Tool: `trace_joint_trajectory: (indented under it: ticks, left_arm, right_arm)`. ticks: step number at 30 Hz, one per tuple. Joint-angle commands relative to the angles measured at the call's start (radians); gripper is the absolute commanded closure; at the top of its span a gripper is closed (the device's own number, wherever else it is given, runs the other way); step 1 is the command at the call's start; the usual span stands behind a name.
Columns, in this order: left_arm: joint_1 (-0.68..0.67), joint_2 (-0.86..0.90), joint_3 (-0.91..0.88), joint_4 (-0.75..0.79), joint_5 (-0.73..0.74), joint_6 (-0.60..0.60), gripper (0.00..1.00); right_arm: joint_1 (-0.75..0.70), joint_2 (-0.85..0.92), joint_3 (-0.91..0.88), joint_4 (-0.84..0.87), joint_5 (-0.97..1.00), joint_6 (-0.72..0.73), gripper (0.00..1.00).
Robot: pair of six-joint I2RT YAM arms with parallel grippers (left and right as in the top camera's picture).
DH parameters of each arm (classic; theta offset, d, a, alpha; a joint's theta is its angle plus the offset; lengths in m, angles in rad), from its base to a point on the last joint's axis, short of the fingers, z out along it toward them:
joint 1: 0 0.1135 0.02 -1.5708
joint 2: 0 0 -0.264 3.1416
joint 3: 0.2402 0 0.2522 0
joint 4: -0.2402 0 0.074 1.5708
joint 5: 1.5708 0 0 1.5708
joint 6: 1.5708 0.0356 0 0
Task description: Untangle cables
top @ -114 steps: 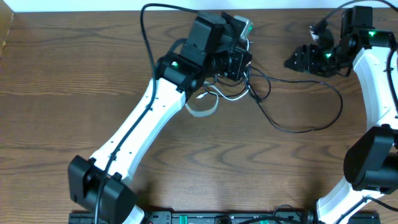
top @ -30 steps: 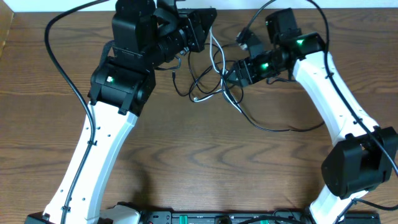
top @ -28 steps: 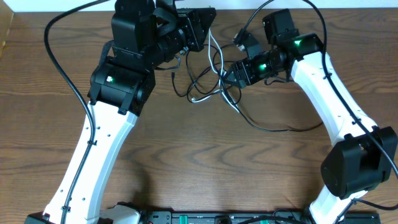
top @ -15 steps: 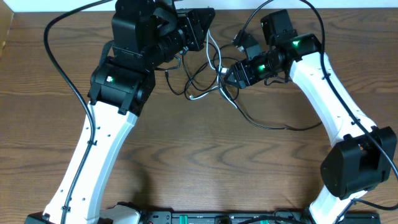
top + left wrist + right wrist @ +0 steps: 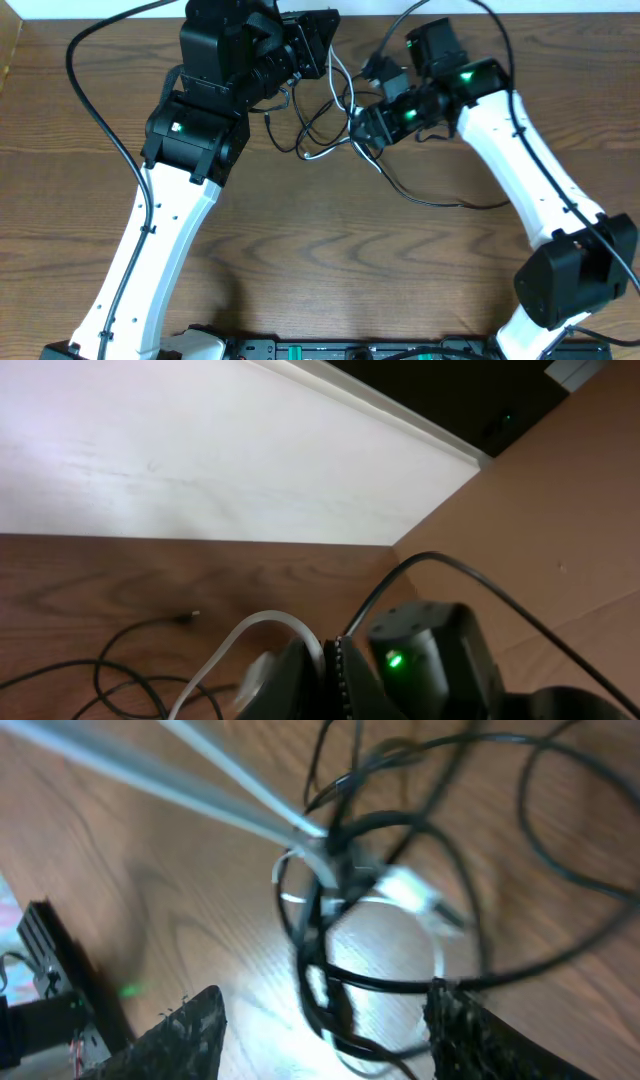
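Several cables (image 5: 330, 880) sit inside parted right gripper (image 5: 325, 1020); left gripper (image 5: 335, 670) seemingly pinches one.

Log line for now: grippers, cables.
left gripper: shut on white cable | right gripper: open over black cables | state: tangled

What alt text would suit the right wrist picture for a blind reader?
Blurry close-up: a knot of thin black cables and one white cable hanging above a wooden table, the white one running straight to the upper left. The right gripper is open, its two dark fingertips at the bottom edge either side of the knot.
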Motion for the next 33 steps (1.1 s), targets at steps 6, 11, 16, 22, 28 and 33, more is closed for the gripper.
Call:
trace_joint_trajectory:
  ticks: [6,11,16,22,28,33]
  left_arm:
    - [0.005,-0.003,0.016,0.005,-0.010,-0.003,0.93]
    - [0.005,-0.003,0.016,0.005,-0.010,-0.005,0.93]
    - [0.005,-0.003,0.016,0.005,-0.009,-0.006,0.93]
    - [0.005,-0.004,0.016,0.005,-0.009,-0.005,0.92]
    - [0.044,-0.022,0.017,0.005,0.007,-0.005,0.92]
    - [0.143,-0.057,0.017,0.004,0.079,-0.011,0.93]
  right_arm:
    - [0.033,0.047,0.011,0.027,0.064,0.014,0.46]
    - [0.034,0.084,0.011,0.075,0.085,0.048,0.58]
    - [0.035,0.127,0.011,0.105,0.086,0.058,0.75]
    - [0.024,0.135,0.011,0.108,0.175,0.132,0.99]
    - [-0.037,0.135,0.009,0.086,0.241,0.186,0.99]
    - [-0.129,0.135,-0.017,0.086,0.246,0.189,0.99]
